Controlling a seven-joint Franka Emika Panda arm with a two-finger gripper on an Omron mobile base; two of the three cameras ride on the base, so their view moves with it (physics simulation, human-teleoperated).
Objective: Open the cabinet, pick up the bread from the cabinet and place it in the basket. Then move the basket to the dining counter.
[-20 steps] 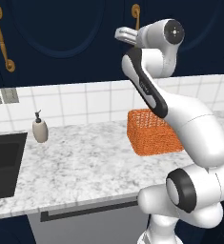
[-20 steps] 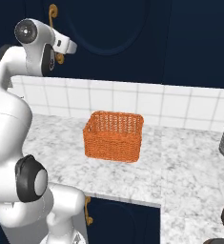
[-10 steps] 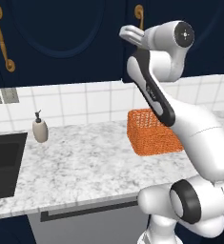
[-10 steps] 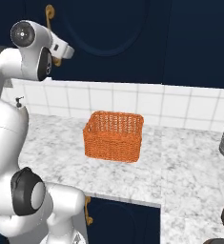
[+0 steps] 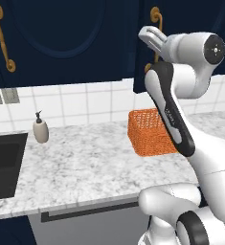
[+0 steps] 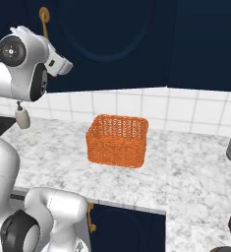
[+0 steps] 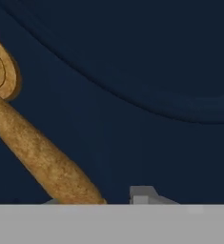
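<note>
At cabinet (image 5: 75, 38) door, hand (image 5: 151, 38) clamped on gold handle (image 7: 37, 157).

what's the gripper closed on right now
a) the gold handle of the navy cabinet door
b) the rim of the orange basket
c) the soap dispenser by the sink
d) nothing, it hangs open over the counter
a: the hand view shows the gold handle running down between the finger tips against the navy cabinet door, and the left base view has the gripper up at that handle, far from the basket.
</note>
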